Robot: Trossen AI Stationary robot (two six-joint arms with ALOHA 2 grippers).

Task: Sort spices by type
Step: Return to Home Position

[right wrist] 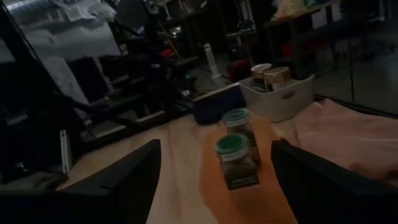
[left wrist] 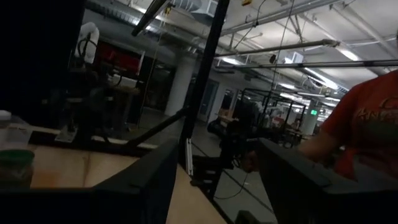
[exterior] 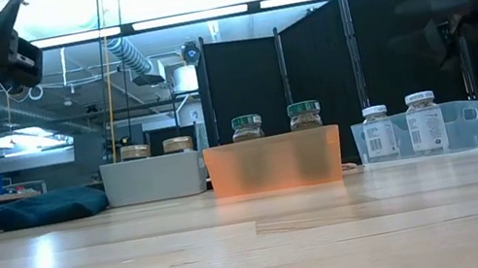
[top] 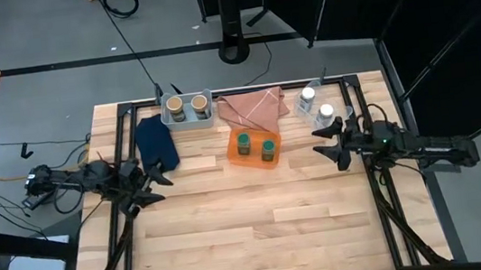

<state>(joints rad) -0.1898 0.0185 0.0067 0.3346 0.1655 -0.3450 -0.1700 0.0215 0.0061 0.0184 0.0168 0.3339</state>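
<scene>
- Grey bin (top: 188,123) is holding tan jars (top: 175,105).
- Orange tray (top: 256,159) is holding green jars (top: 244,141).
- Clear bin (exterior: 460,127) is holding white jars (top: 308,95).
- Left pincer (top: 165,175), right pincer (top: 318,141) are gaping, empty.

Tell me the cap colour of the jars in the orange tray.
Green on both jars; clearest in right wrist view.

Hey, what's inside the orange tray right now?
Two green-capped jars stand upright, side by side, in the orange tray. Nothing else shows in it from above. In the low view, its front wall hides the jars' lower parts.
</scene>
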